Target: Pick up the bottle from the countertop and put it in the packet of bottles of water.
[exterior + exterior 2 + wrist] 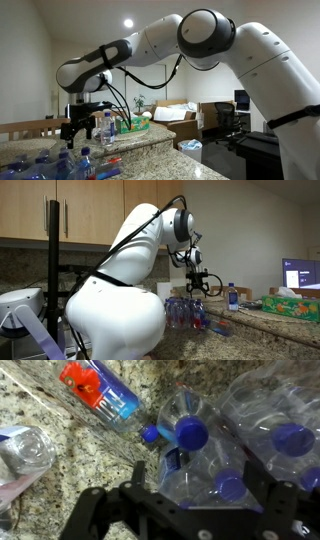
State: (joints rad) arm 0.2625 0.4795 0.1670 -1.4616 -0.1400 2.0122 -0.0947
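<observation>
The packet of water bottles is clear plastic wrap over several blue-capped bottles; it shows in both exterior views. My gripper is open, its black fingers straddling a blue-capped bottle at the packet's near edge. In both exterior views the gripper hangs just above the packet. A loose bottle with a red and blue label lies on the granite countertop beside the packet, its cap towards the packet. Whether the fingers touch the bottle between them I cannot tell.
Another clear bottle stands at the left of the wrist view. An upright bottle and a green tissue box stand further along the counter. Wooden cabinets hang behind.
</observation>
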